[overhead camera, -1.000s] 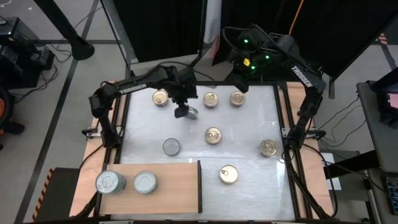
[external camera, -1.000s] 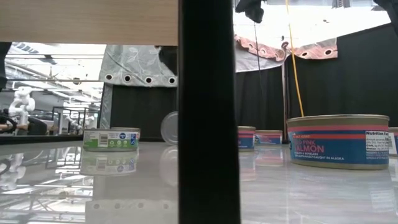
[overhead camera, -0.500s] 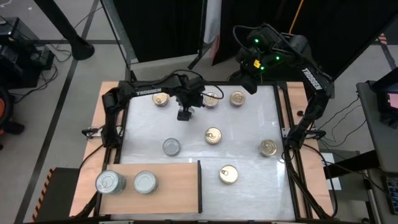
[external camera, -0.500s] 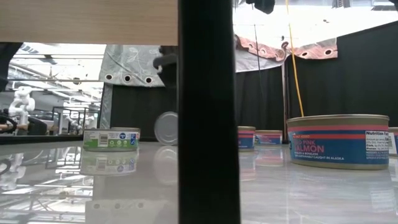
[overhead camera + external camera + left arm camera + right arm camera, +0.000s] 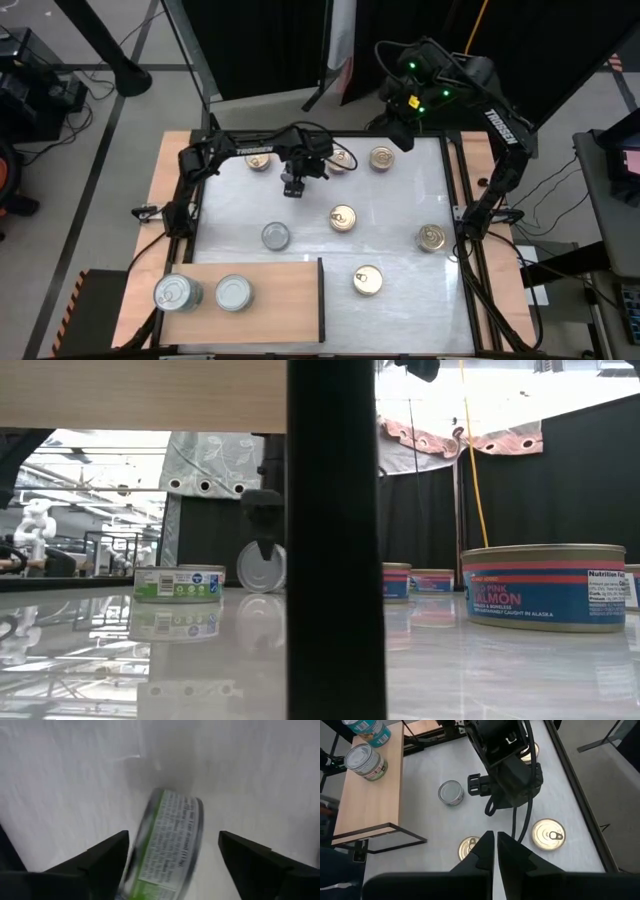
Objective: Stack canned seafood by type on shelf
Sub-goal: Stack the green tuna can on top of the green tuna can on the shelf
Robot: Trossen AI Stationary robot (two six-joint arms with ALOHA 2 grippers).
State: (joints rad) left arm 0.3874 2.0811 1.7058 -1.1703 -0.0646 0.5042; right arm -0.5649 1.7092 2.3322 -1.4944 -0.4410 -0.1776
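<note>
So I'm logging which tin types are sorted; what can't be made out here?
- High view: the left gripper hides the green-labelled tin on edge below it.
- Left wrist view: that tin's print is blurred.
- Low view: a dark post blocks the middle of the table.
- High view: labels of the two stacks of tins on the light-brown wooden shelf face sideways.

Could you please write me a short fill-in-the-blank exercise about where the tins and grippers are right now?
1. The wooden shelf carries ____ stacks of tins.
2. The tin between the left gripper fingers has a ____ label.
3. The right gripper is ____.
4. The nearest tin in the low view reads ____.

Missing words: two; green; shut; salmon
</note>
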